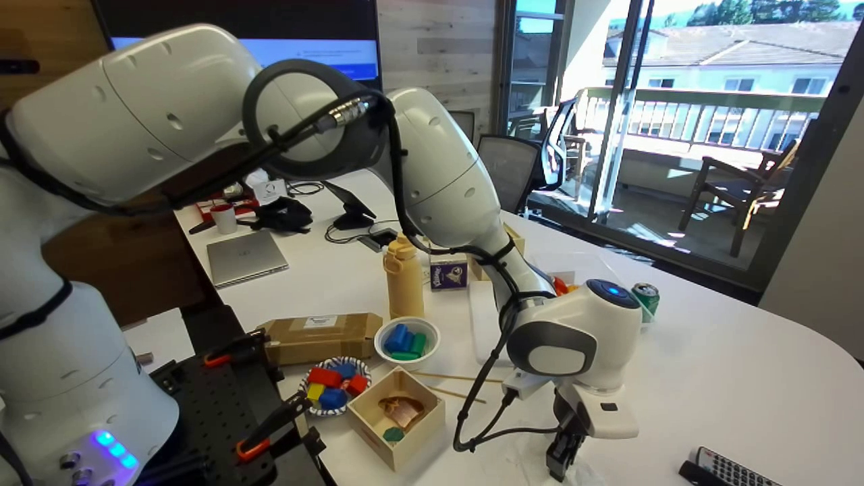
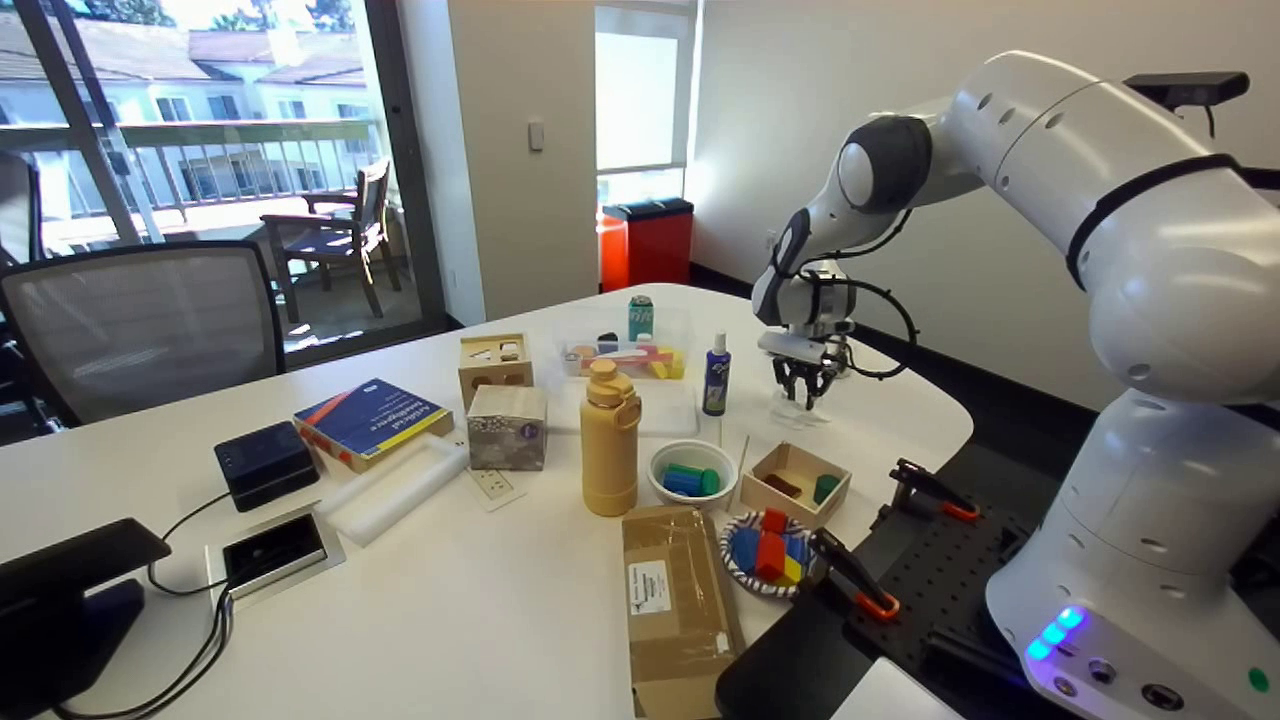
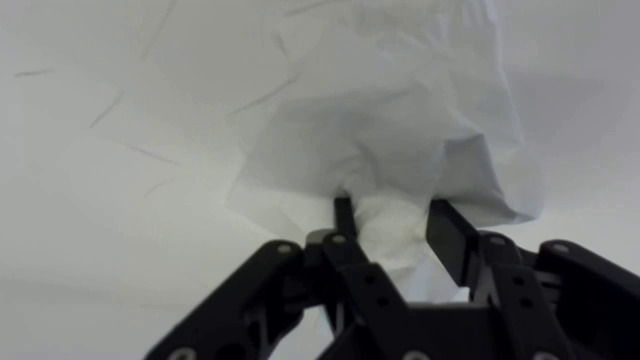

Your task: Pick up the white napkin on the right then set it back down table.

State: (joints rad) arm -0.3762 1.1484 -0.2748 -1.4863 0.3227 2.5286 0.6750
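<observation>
The white napkin (image 3: 380, 125) lies crumpled and thin on the white table (image 3: 100, 240) in the wrist view. It shows faintly in both exterior views, near the table edge, under the gripper (image 1: 520, 455) (image 2: 790, 413). My gripper (image 3: 389, 202) points down at it, with one black finger on each side of a bunched middle part. The fingers stand apart, with napkin cloth visible between them. The fingertips are at or very near the cloth; exact contact is unclear. In both exterior views the gripper is low over the table (image 1: 559, 466) (image 2: 802, 395). Part of the napkin is hidden by the fingers.
A small wooden box (image 1: 422, 440) stands beside the gripper, with thin sticks (image 1: 459, 376) behind it. A blue spray bottle (image 2: 716, 380) stands near the gripper. A remote (image 1: 732, 469) lies on the table. A white bowl (image 2: 658, 488) and a yellow bottle (image 2: 610, 450) stand farther off.
</observation>
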